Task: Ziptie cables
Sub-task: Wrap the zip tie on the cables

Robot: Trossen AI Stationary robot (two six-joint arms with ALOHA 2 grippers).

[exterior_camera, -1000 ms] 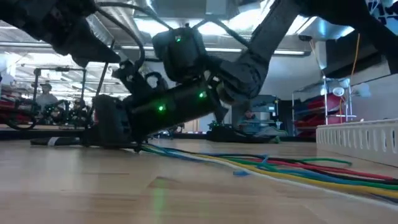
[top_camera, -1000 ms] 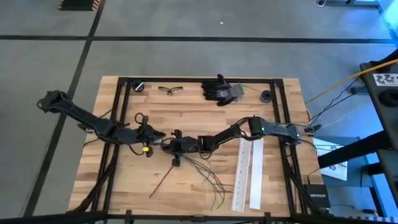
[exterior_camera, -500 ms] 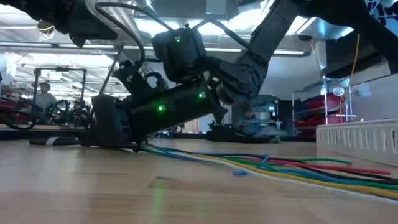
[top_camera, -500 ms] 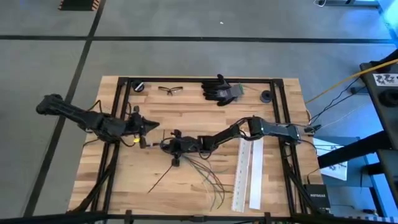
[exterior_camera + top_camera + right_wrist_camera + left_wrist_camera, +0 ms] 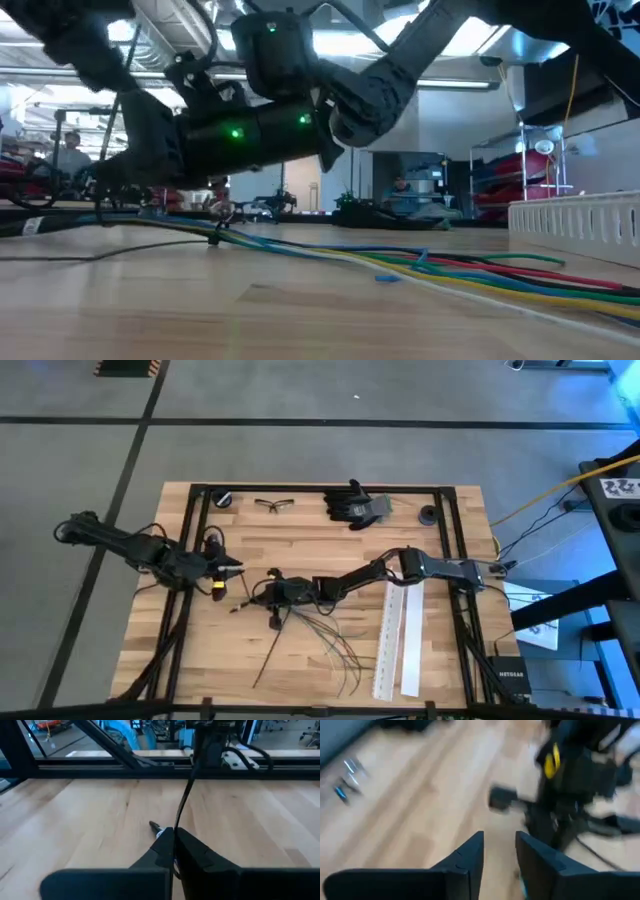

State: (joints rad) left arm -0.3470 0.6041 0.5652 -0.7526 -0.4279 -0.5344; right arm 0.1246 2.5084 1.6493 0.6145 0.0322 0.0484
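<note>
Right gripper (image 5: 268,592) sits low at mid-table, clenched on a thin dark zip tie. Left gripper (image 5: 232,569) hovers just beside it, fingers (image 5: 470,855) parted and empty. Cables fan out loose across the wooden table (image 5: 330,545) toward its near edge. Judged light, limp and slippery-jacketed, they will sag and splay; take hold near the gathered end.

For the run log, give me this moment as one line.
task: ziptie cables | right gripper: shut on a zip tie at table middle | left gripper: open, holds nothing, beside it
</note>
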